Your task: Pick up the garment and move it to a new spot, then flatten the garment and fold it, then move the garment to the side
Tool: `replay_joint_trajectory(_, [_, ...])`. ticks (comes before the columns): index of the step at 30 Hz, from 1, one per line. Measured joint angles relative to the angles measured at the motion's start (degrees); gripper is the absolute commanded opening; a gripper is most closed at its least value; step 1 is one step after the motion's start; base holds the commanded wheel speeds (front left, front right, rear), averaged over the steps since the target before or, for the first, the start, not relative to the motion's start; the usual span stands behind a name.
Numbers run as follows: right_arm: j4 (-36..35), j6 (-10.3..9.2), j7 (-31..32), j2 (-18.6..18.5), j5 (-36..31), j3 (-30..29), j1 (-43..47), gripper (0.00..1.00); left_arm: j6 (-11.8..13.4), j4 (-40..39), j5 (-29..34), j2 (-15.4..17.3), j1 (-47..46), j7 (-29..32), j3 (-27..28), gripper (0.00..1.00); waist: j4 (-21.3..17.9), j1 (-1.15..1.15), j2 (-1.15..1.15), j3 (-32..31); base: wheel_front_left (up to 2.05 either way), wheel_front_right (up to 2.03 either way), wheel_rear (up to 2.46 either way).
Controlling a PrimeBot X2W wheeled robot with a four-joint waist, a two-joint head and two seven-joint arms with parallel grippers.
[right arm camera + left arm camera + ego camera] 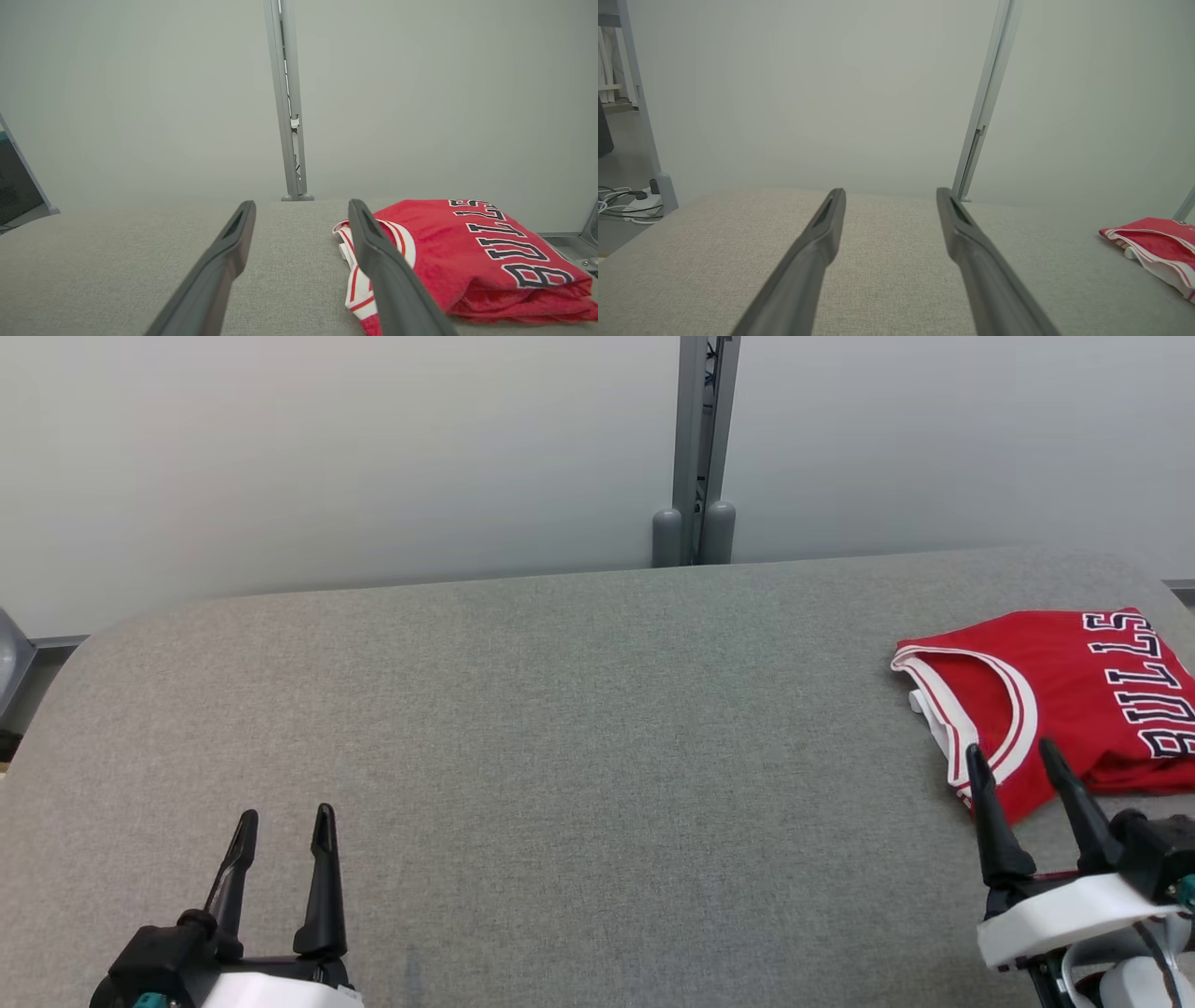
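Left hand (286, 812) and right hand (1011, 747) gape empty, right beside red jersey (1074, 663) lettered BULLS

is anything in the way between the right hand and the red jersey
Nothing visible stands in the way. The right hand is open, with its fingertips still short of the folded red jersey, which lies on the grey table.

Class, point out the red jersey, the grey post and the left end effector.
red jersey (1074, 677), head view, red chest panel.
grey post (695, 429), head view, upright shaft.
left end effector (286, 812), head view, midway between fingertips.
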Motion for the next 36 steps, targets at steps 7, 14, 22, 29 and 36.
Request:
replay_joint_trajectory(7, [-0.4,0.0,0.0,1.2,-1.6,-0.2,1.5,1.0,-0.1,1.2,2.3,-0.6,0.1,0.0,0.4,1.0,0.5,0.0,0.0,-0.1,0.0,0.0,0.0])
replay_joint_trajectory(14, [-0.9,0.0,0.0,1.1,-0.5,2.2,1.5,1.0,-0.5,2.3,3.4,-1.2,-0.2,0.0,1.1,1.0,0.3,0.0,0.0,0.1,0.0,0.0,0.0])
replay_joint_trajectory(22, [-1.2,0.0,0.0,0.9,-0.3,3.2,1.5,1.0,-0.5,2.9,4.0,-1.6,-0.8,0.0,1.5,1.0,0.1,0.0,0.0,0.2,0.0,0.0,0.0])
replay_joint_trajectory(29, [-1.4,0.0,0.0,1.2,-0.2,3.3,1.6,1.0,-1.0,3.5,4.1,-1.9,-0.9,0.0,1.7,1.0,0.1,0.0,0.0,0.2,0.0,0.0,0.0])
replay_joint_trajectory(36, [-1.3,0.0,0.0,1.2,-0.1,3.4,1.5,1.0,-1.1,4.0,3.9,-2.0,-1.0,0.0,2.0,1.0,0.2,0.0,0.0,0.2,0.0,0.0,0.0])
